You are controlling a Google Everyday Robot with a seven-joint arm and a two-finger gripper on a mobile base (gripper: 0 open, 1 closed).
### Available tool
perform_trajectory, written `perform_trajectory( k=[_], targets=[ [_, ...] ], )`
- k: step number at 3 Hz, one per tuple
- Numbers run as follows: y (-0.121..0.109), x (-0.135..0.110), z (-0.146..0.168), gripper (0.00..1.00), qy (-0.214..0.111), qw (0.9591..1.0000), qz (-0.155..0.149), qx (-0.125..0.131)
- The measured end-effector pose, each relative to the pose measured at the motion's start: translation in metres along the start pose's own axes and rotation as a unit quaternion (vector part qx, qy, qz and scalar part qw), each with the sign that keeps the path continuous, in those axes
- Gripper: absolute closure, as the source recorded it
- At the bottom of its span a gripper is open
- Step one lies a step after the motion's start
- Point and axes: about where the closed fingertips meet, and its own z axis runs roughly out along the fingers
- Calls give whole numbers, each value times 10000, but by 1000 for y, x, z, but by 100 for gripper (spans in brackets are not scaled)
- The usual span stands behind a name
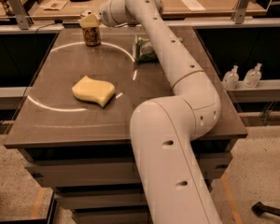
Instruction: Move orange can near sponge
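Green snack bag [143, 49] lies on the grey table [84, 120]; 2 bottles [231, 77] stand right.

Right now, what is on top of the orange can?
The tool is directly over the orange can and hides its top. Whether they touch cannot be seen.

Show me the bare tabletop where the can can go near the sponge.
Bare table lies between orange can and sponge, also left of and in front of the sponge. Crowded: far edge, where the end effector sits over the can, green bag and arm beside.
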Motion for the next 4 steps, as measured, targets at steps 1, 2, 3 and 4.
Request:
perform_trajectory(
  k=[1, 2, 3, 4],
  targets=[
    [-1, 2, -1, 70, -1, 10000, 32, -66],
    [0, 0, -23, 93, 118, 9998, 89, -139],
    [7, 1, -52, 100, 407, 9988, 182, -208],
    [22, 1, -79, 100, 591, 9975, 252, -281]
  ],
)
